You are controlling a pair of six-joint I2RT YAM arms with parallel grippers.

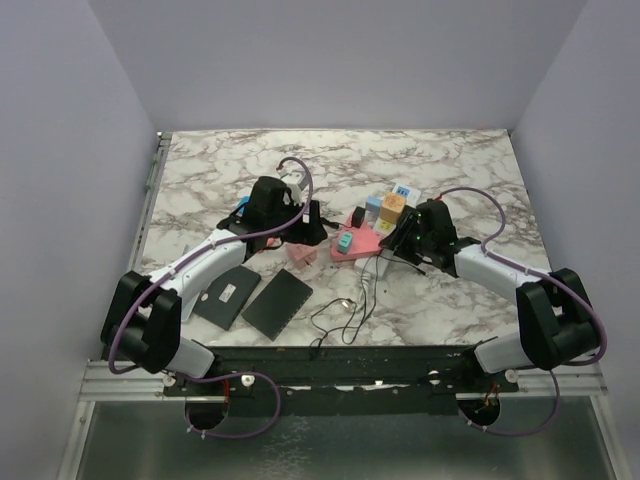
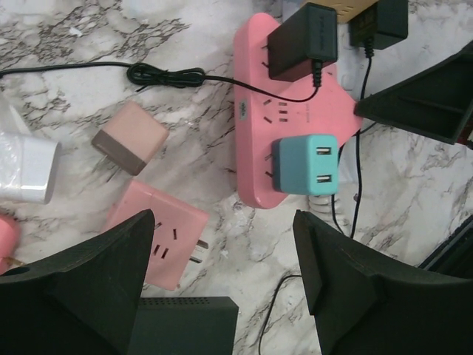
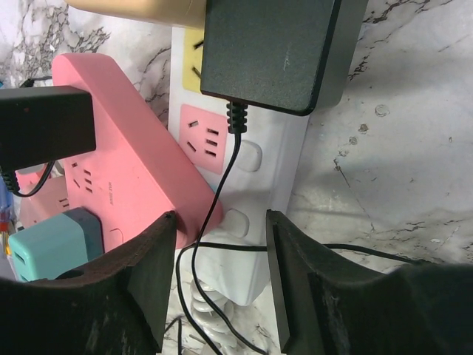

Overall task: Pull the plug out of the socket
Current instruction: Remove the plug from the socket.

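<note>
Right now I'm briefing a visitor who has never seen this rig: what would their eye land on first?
The pink power strip at the middle of the marble table, carrying a teal USB adapter and a black adapter, stands out first. Beside it lies the white power strip with a big black plug on it, the right gripper closed on one end.

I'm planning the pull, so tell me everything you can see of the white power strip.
The white strip is a long, glossy plastic bar lying flat on the marble table. Its face shows a pink outlet panel, a yellow outlet beyond, and round white buttons. A black adapter sits on its far part, its cord trailing across the strip. A pink strip overlaps one long side. The right tool grips its near end.
</note>
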